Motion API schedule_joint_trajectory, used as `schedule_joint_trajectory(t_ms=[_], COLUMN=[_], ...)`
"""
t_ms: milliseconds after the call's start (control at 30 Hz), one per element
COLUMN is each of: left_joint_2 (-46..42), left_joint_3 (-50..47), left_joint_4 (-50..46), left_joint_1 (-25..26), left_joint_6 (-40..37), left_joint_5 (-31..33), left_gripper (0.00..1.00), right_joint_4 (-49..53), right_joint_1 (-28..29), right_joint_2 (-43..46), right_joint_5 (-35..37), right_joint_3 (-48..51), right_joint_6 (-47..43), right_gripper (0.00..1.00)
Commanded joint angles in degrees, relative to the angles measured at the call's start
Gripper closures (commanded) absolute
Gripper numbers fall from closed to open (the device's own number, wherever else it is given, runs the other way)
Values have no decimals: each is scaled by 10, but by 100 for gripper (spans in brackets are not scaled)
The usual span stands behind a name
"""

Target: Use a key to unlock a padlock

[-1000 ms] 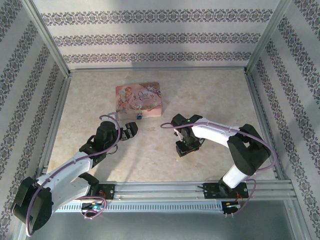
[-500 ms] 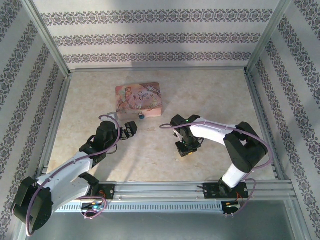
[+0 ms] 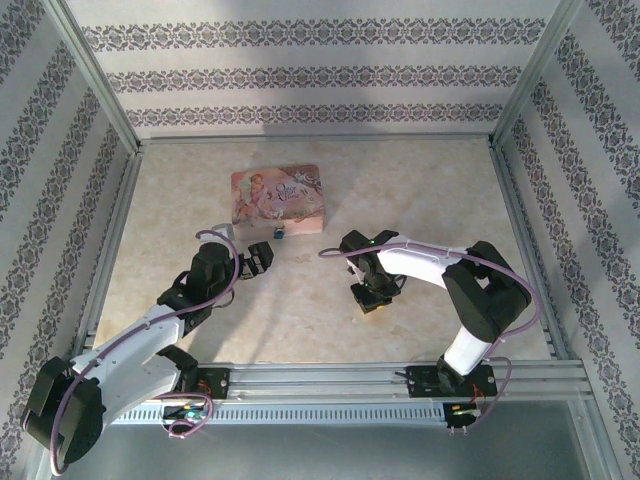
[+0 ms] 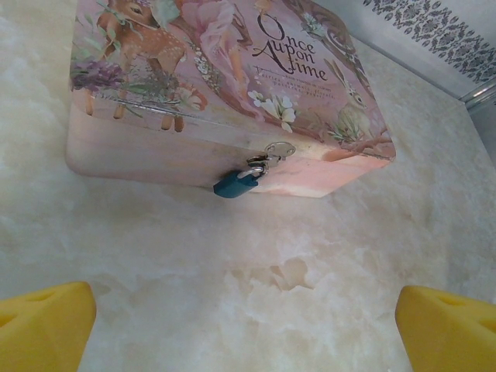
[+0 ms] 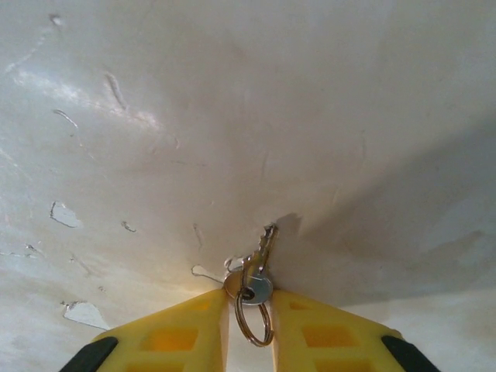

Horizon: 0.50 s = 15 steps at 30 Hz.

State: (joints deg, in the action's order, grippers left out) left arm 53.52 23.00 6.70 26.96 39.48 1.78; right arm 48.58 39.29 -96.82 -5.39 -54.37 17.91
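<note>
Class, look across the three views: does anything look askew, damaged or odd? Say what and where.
The tabletop near the key shows pale flakes, seemingly chipped coating. The pink tin lies slightly skewed to the table's edges. Nothing else stands out.

Top view: high, rear, facing down. Wrist views: close above the pale marbled bench point(image 3: 420, 190). Top and left wrist share the flat pink tin point(image 3: 275, 197).

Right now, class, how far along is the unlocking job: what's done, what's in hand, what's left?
Done: the key looks pinched by its head in the right claw. In hand: securing that grip and lifting. Left: carrying the key to the padlock, which hangs on the tin in front of the open left claw, then inserting and turning it.
</note>
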Motion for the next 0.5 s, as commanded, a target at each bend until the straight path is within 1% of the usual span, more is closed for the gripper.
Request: schedule_joint_trajectory(t_ms=[0,100,333,467], left_joint_2=[-7,-9,-16,-18], left_joint_3=[8,8,8,7], left_joint_4=[-6,-6,-2,0], left_joint_1=[7,7,6,6], left_joint_6=[-6,-7,-14,-19], left_joint_5=[6,7,8,8], left_gripper=[1,1,1,1], right_joint_4=[-16,-17,-36,-47], right_joint_1=[7,8,2,-5], right_joint_2=[-14,-14,8,33], right_joint_5=[8,10,16,24], right_joint_3=[7,11,27,36], right_joint_6=[9,11,10,3], right_gripper=[82,86,98,100])
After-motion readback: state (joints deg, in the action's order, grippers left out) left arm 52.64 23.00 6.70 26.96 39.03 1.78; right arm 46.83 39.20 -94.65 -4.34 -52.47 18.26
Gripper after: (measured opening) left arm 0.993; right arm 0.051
